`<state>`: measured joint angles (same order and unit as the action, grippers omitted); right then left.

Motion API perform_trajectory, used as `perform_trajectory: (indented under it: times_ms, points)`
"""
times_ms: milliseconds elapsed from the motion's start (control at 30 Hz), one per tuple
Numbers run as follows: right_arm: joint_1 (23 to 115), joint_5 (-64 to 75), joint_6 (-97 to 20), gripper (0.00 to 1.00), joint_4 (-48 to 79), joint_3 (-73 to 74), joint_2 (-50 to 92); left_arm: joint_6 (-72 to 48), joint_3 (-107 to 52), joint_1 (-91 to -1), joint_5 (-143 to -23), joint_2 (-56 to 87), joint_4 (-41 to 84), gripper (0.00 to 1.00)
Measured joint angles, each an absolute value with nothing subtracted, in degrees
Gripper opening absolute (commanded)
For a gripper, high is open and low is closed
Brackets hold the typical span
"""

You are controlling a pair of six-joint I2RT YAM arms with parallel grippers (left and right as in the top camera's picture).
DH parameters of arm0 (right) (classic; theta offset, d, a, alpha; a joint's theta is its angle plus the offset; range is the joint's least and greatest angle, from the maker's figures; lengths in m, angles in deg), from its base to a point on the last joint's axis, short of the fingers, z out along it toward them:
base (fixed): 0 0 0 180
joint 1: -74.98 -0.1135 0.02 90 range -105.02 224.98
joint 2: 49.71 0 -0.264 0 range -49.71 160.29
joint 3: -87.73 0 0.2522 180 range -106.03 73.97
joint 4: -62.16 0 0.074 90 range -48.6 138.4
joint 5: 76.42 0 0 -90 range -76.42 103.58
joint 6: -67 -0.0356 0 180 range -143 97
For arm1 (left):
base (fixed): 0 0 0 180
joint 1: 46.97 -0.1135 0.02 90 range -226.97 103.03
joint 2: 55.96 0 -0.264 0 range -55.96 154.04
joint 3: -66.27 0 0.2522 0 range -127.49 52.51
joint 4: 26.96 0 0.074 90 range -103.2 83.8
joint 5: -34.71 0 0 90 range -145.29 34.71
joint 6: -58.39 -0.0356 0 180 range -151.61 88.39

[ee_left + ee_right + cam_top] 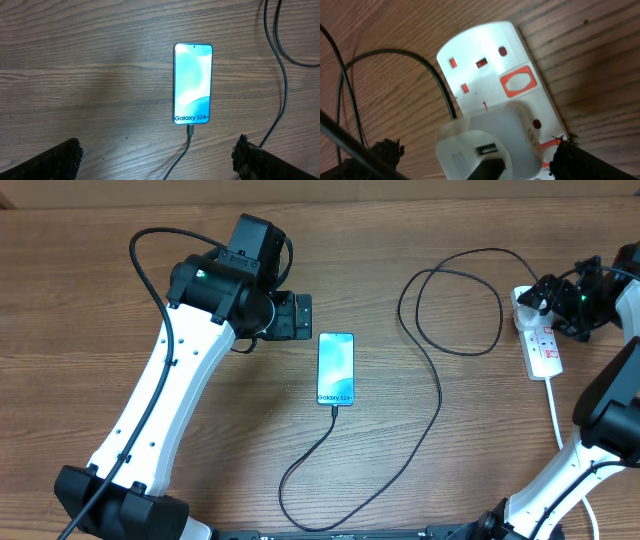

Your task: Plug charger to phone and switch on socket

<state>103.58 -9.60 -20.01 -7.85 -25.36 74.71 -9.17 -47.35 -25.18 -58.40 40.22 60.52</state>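
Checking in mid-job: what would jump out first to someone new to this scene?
The lit phone at mid-table, with the black cable in its bottom edge. At far right, the right gripper hangs open over the white strip, where a white adapter sits plugged in.

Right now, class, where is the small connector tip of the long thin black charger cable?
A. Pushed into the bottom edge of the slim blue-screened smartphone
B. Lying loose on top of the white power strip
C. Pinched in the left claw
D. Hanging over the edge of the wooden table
A: in the left wrist view the thin black charger cable runs straight up into the bottom edge of the slim blue-screened smartphone, just under its black "Galaxy S24+" text.
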Motion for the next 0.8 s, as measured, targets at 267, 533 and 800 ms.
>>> perform_trajectory:
  times_ms: [267,533,800]
  points:
    - [103.49,-9.69,-19.31,1.00,-8.04,-25.57,74.75,-9.17,-47.35,-25.18,-58.42,40.22,60.52,0.99]
    - [103.38,-9.32,-18.96,1.00,-6.65,-25.29,74.75,-9.17,-47.35,-25.18,-58.42,40.22,60.52,0.99]
    - [102.14,-8.55,-18.88,1.00,-6.54,-24.57,74.77,-9.17,-47.35,-25.18,-58.40,40.22,60.54,0.99]
